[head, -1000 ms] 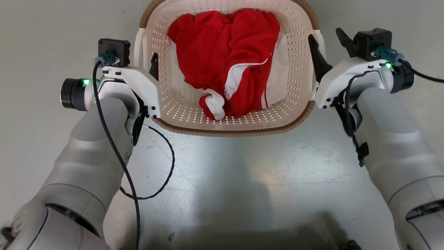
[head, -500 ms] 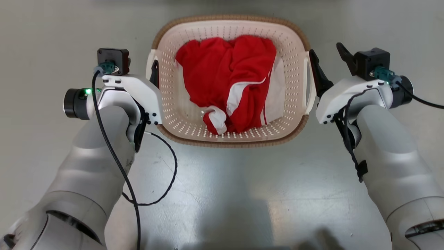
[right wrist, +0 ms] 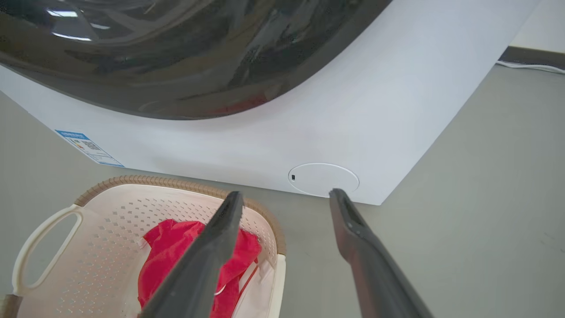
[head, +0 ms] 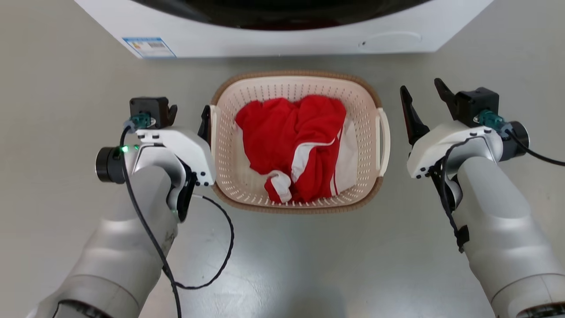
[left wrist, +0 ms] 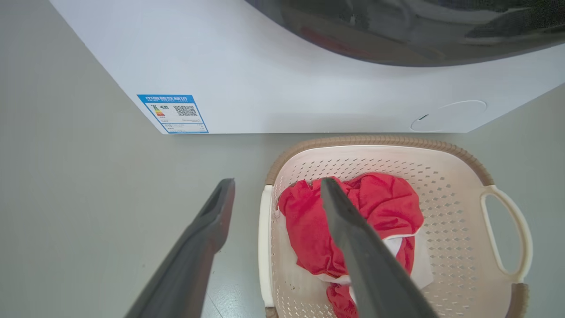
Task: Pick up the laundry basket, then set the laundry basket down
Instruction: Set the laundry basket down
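Left claw (head: pixel 190 108) is standing spread and empty, its inner finger just beside the left handle of the laundry basket (head: pixel 366 110). Right claw (head: pixel 419 86) is hanging spread and empty, near the right handle but apart. Basket is sitting on the floor (head: pixel 282 256) between both claws, holding red clothing (head: pixel 287 128), before a white washer (head: pixel 265 39).

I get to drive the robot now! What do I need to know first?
Left gripper: open, empty, close beside the left handle of the laundry basket.
Right gripper: open, empty, apart from the right handle.
Basket: standing on the floor before the washing machine, red and white garment inside.
Done: basket set down and let go.
Left: probably just draw both arms clear.
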Available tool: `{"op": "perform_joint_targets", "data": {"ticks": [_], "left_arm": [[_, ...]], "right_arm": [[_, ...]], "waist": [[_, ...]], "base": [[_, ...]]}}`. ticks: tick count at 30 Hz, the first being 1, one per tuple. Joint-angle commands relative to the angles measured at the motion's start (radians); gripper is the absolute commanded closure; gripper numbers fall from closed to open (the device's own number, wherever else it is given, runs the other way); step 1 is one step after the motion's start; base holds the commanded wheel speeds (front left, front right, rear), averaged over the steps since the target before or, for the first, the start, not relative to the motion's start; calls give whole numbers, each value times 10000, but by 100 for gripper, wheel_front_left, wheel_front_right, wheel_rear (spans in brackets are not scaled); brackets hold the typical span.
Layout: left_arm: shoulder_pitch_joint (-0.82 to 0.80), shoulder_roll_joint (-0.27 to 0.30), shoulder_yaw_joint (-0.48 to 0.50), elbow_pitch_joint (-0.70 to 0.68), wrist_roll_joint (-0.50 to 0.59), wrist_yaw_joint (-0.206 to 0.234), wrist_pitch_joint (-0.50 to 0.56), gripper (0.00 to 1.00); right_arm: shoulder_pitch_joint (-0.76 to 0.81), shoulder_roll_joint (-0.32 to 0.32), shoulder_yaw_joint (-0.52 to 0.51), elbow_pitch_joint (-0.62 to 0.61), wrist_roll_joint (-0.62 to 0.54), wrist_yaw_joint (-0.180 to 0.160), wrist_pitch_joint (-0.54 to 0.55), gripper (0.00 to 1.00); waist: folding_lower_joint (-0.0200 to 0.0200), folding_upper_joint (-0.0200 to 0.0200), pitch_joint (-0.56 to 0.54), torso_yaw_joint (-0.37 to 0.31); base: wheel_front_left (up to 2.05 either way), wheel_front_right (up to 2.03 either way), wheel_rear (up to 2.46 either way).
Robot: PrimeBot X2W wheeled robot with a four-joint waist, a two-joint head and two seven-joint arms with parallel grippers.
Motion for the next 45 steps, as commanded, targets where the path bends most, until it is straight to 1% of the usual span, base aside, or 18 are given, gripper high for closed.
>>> {"op": "perform_joint_targets", "data": {"ticks": [1,10,20,25,26,33,37,45], "left_arm": [[226,402,302,-223,142,119,-104,0],[1399,649,1386,-1217,787,120,-104,0],[2850,705,2808,-2436,1695,55,-104,0],[3483,639,3337,-2931,2254,3,-104,0],[3738,623,3597,-3087,2404,-15,-104,0],[4525,611,4311,-3519,2809,-81,-105,0],[5220,535,4788,-3929,3089,-164,-105,0],[6198,457,5418,-4742,3537,-287,-105,0]], "right_arm": [[337,198,77,-275,-141,60,-122,0],[1080,199,-439,-945,-700,60,-122,0],[1894,199,-515,-1617,-1021,60,-122,0],[2339,199,-467,-1916,-1031,60,-122,0],[2551,199,-442,-2071,-984,60,-122,0],[3230,199,-357,-2551,-918,60,-122,0],[3894,178,-310,-3039,-851,60,-122,0],[4842,159,-410,-3836,-711,60,-122,0]], "waist": [[0,0,-339,26],[0,0,-1539,131],[0,0,-2738,61],[0,0,-3334,28],[0,0,-3608,8],[0,0,-4411,-87],[0,0,-4953,-110],[0,0,-5337,-120]], "base": [[0,0,0],[0,0,0],[0,0,0],[0,0,0],[0,0,0],[0,0,0],[0,0,0],[0,0,0]]}}
